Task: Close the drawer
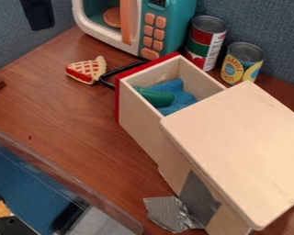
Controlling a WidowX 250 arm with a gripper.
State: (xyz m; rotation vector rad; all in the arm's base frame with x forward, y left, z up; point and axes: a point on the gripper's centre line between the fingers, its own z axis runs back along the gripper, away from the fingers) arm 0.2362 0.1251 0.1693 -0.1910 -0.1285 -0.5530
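Drawer (138,112) is out, folks: red front (118,98) and blk. handle (108,79) face upper L, its rear end running under the overhanging lid of the pale wooden cabinet (235,147). Wood tabletop (63,119) stretches betw. the drawer's L side and the clear plastic rim (82,190), lower L. Tight at the handle tho: lattice-top toy pie slice (87,70) sits right by it, touching or not, can't tell. Toy microwave (174,18) is just beyond; two cans, red/green (205,42) and yellow-label (242,63), stand upright nr. the drawer's far side. Silver tape (200,197) on the cabinet side, crumpled foil-like pc. (170,214) on the table next to it.

Inside the drawer: blue cloth-like item (176,96), green toy veg. (154,97) lying against it. Microwave's got a round orange plate (112,17) in it.

Dark shape hanging at top edge, upper L, prob. the gripper (39,22); open or closed, can't tell.
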